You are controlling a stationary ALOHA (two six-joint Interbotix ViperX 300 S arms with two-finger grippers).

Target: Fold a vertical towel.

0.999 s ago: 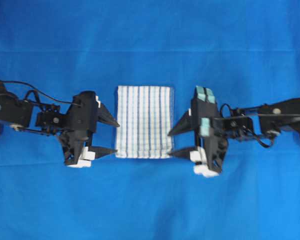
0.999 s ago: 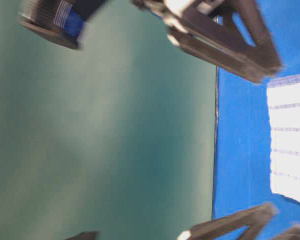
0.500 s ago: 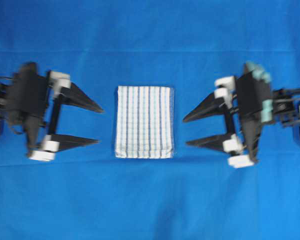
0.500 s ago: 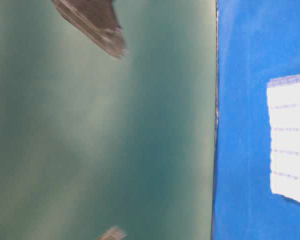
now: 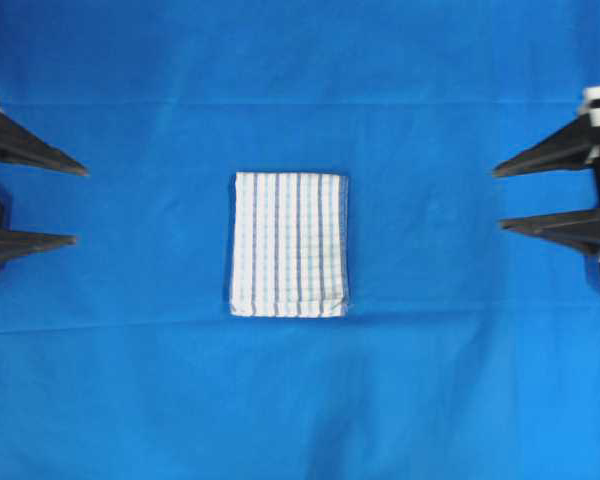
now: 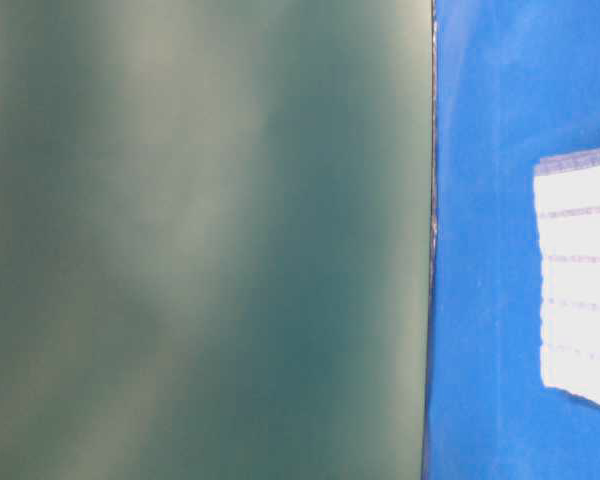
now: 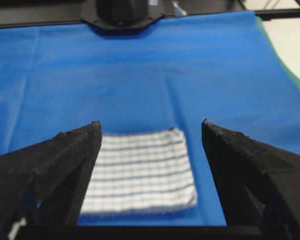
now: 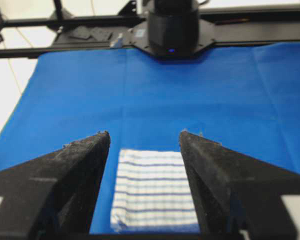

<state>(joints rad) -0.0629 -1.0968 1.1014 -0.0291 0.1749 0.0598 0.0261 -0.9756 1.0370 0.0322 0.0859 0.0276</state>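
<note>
Left gripper [image 5: 75,205]: at the far left edge of the overhead view, fingers spread wide, nothing between them. Through my left wrist camera the two black fingers [image 7: 65,165] frame the scene, tips well apart, holding nothing.

Right gripper [image 5: 500,198]: at the far right edge of the overhead view, likewise spread wide and empty. My right wrist camera shows its dark fingers [image 8: 70,170] parted, with bare cloth between the tips.

Both of my grippers sit well apart from the towel [image 5: 289,244], one to each side, tips pointed inward toward it.

Towel: lies flat in the middle of the blue cloth [image 5: 300,90], folded into a compact rectangle, long side running top to bottom in the overhead view. White weave, dark and light blue stripes running lengthwise, faint cross-checks. Edges look squared; the lower edge shows a slight layered lip.

Table-level view: mostly blurred green surface; a corner of the towel [image 6: 580,280] shows on the blue cloth at right.
</note>
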